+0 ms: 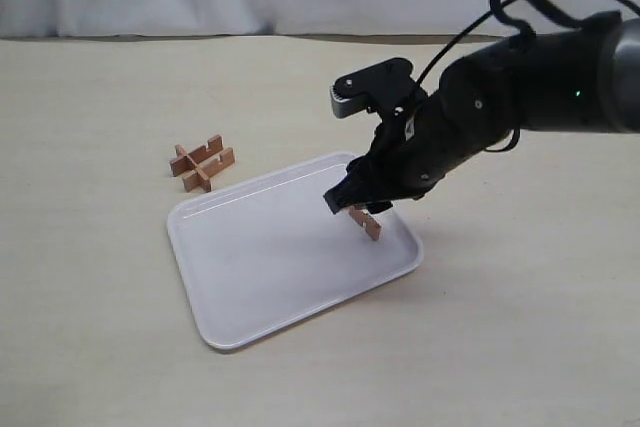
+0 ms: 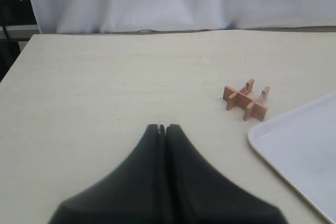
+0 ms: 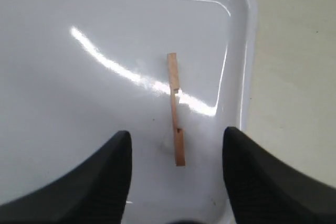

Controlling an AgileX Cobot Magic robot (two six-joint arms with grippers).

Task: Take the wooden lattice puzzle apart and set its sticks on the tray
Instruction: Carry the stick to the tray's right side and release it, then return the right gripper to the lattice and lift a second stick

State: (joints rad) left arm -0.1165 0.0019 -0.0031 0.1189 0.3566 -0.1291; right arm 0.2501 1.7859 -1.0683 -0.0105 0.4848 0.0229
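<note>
Your right hand (image 1: 352,202) (image 3: 176,132): released, fingers spread wide, low over tray (image 1: 270,257) (image 3: 79,103), gripping nothing. One stick (image 1: 368,222) (image 3: 176,108) sits between spread fingers, touching neither, inside tray near its rim; seen edge-on, so it does not lie flat.

Your left hand (image 2: 161,128): clenched, empty, high over bare worktop (image 1: 100,327).

Wooden lattice puzzle (image 1: 202,164) (image 2: 245,99): on worktop just beside tray corner, outside rim, well apart from both hands. Three sticks appear joined: one bar crossed by two.
</note>
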